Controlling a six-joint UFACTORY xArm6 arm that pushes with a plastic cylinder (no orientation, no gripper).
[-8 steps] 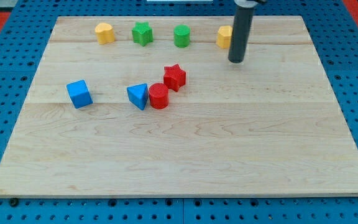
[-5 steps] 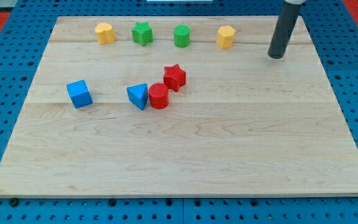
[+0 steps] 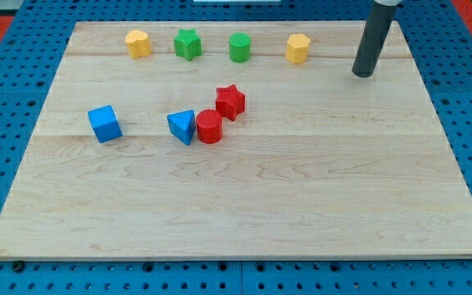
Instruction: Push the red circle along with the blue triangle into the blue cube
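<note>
1. My tip (image 3: 364,75) stands near the view's top right corner of the wooden board (image 3: 236,205), touching no block; there are no jaws to spread or close, only a plain rod.
2. The red circle (image 3: 210,127) lies well apart from my tip, toward the view's lower left, near the board's middle.
3. The blue triangle (image 3: 183,126) touches the red circle's left side.
4. The blue cube (image 3: 105,123) sits farther left, apart from the triangle.
5. A red star (image 3: 230,102) touches the circle's upper right.

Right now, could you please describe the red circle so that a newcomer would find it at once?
Find the wooden board; near its middle three blocks cluster. The red circle sits between the blue triangle and the red star, round-topped, without points.
</note>
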